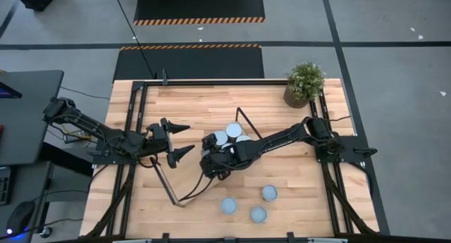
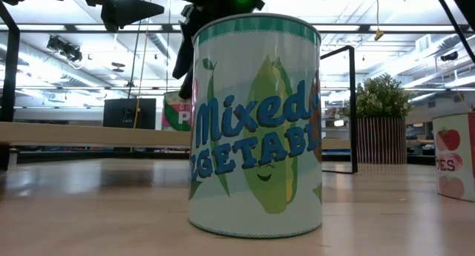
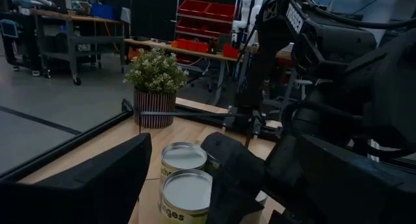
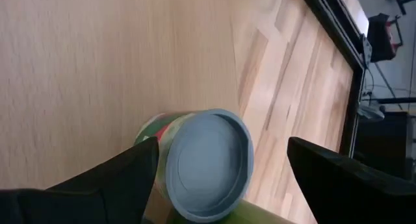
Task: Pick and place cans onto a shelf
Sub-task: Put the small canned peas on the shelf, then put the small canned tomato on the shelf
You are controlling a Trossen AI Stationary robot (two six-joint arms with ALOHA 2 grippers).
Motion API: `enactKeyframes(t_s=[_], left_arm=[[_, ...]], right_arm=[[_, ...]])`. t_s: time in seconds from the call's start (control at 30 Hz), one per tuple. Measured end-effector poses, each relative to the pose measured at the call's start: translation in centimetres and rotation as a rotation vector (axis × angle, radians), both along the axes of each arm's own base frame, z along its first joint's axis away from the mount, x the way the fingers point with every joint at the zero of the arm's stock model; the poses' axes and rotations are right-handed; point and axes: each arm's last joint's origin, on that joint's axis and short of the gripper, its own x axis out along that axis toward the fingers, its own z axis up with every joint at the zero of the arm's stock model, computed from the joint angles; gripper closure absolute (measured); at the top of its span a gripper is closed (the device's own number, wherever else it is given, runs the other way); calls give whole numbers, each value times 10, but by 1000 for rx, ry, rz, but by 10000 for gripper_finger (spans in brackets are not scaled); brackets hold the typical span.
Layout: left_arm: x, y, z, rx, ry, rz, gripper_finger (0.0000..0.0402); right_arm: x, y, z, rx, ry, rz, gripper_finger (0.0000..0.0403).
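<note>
Right gripper (image 1: 209, 160) poised over a can at desk centre

Its jaws spread apart, straddling an upright can (image 4: 207, 164), axis vertical; three cans (image 1: 229, 206) stand on the open near desk (image 1: 296, 194), three behind; left gripper (image 1: 182, 139) waits left, jaws parted.

Bright, even overhead light; near wrist-view claws blurred, dark.

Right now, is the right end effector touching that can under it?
Apart. The right wrist view shows the open right end effector straddling the can, with gaps on both sides.
</note>
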Motion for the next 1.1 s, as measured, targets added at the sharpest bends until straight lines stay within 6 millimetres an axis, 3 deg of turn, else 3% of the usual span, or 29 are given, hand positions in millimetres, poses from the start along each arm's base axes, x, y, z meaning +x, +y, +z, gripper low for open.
enactKeyframes(t_s=[0.8, 0.93, 1.1], left_arm=[[0, 0, 0, 0, 0, 0, 13], [0, 0, 0, 0, 0, 0, 13], [0, 0, -1, 7, 14, 0, 13]], right_arm=[[1, 2, 4, -107, -31, 3, 55], [-4, 19, 6, -107, -33, 39, 55], [-24, 49, 18, -71, -7, 96, 55]])
